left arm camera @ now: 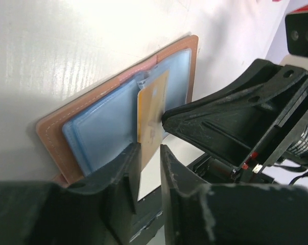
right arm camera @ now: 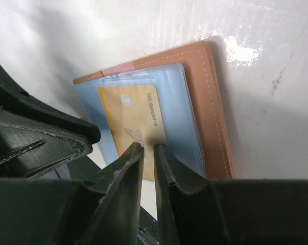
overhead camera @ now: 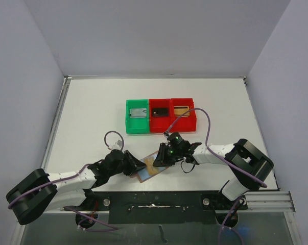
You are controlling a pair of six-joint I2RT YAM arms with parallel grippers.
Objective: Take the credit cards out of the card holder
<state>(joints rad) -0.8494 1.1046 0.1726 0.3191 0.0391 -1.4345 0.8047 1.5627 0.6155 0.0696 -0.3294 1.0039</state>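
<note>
The brown card holder (overhead camera: 155,164) lies open on the white table between my two grippers, its light-blue lining up (left arm camera: 102,127) (right arm camera: 215,102). A gold credit card (left arm camera: 152,97) (right arm camera: 131,104) sticks partway out of a clear pocket. My left gripper (overhead camera: 139,166) (left arm camera: 149,149) has its jaws a little apart, with the card's free end running edge-on between them, against the left finger. My right gripper (overhead camera: 160,157) (right arm camera: 148,146) keeps a narrow gap with nothing in it, its fingertips (left arm camera: 166,118) resting on the card's face.
Behind the holder stand a green bin (overhead camera: 129,122) and two red bins (overhead camera: 160,124) (overhead camera: 184,122) in a row, each with a card inside. The black mounting rail (overhead camera: 154,201) runs along the near table edge.
</note>
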